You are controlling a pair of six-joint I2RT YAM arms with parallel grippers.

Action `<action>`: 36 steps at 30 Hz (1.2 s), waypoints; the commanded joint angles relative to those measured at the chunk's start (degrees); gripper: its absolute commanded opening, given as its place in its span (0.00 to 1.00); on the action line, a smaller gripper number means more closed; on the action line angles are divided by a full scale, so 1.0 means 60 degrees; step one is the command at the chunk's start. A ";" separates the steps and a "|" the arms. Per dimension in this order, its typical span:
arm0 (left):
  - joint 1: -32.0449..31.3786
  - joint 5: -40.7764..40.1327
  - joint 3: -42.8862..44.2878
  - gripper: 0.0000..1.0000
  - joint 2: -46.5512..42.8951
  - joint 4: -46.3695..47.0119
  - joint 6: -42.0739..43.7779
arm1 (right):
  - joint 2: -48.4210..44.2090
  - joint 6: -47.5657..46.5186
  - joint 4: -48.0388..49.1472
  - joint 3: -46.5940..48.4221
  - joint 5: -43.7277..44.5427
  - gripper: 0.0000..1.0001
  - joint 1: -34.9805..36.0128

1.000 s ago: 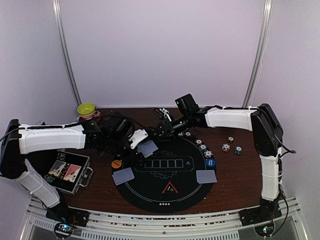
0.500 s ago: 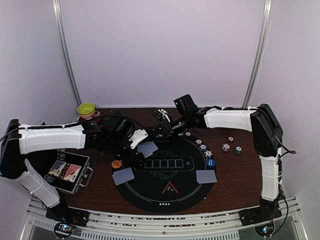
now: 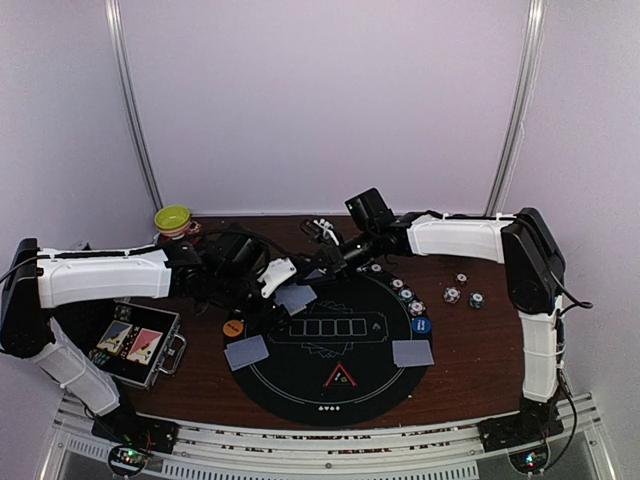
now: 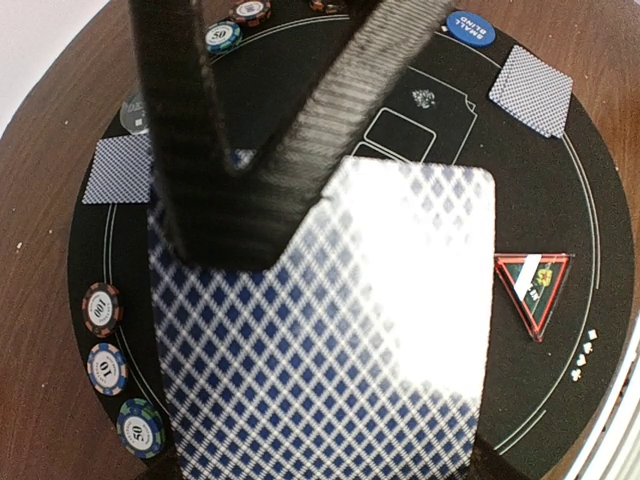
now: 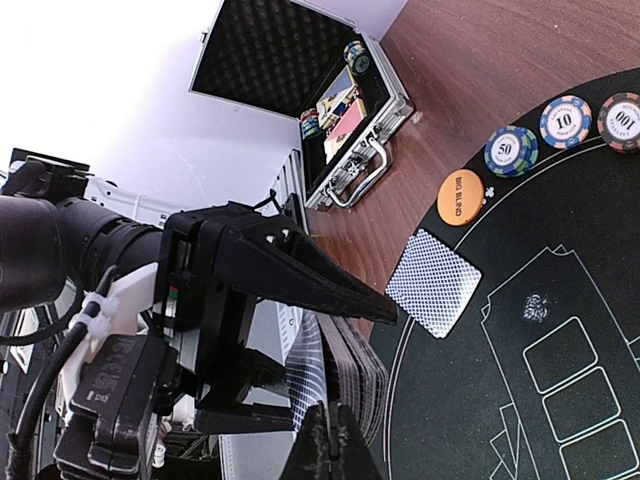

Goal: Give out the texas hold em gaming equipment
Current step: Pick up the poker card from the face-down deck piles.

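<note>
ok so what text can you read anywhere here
"SMALL BLIND": blue disc button
"BIG BLIND": orange disc button
"50": green poker chip
"10": blue poker chip
"100": dark red poker chip
red triangle marker: print too small to read

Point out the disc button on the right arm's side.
The blue button, at the mat's right edge; the orange button lies by its left edge.
</note>
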 commanded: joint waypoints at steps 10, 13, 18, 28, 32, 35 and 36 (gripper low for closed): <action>0.0004 -0.0157 0.0037 0.65 -0.0117 0.0409 0.0042 | -0.0962 0.1802 0.2249 -0.0606 -0.0451 0.00 -0.0989; 0.0051 -0.0161 0.0037 0.65 -0.0122 0.0410 0.0014 | -0.1261 0.2459 0.2983 -0.0872 -0.0541 0.00 -0.1409; 0.0069 -0.0122 0.0041 0.65 -0.0110 0.0419 -0.0002 | -0.1572 0.2720 0.3441 -0.1076 -0.0249 0.00 -0.2019; 0.0080 -0.0167 0.0023 0.65 -0.0240 0.0417 -0.0046 | -0.1056 0.0216 0.1875 -0.1430 0.3516 0.00 -0.2283; 0.0090 -0.0180 0.0024 0.65 -0.0232 0.0418 -0.0031 | -0.0821 -0.0680 0.1291 -0.1673 0.4312 0.00 -0.2267; 0.0128 -0.0137 0.0068 0.65 -0.0176 0.0409 -0.0023 | -0.0735 -0.0844 0.1365 -0.1939 0.4695 0.00 -0.2176; 0.0142 -0.0110 0.0074 0.65 -0.0168 0.0411 -0.0017 | -0.0657 -0.0795 0.1370 -0.1964 0.4778 0.00 -0.2145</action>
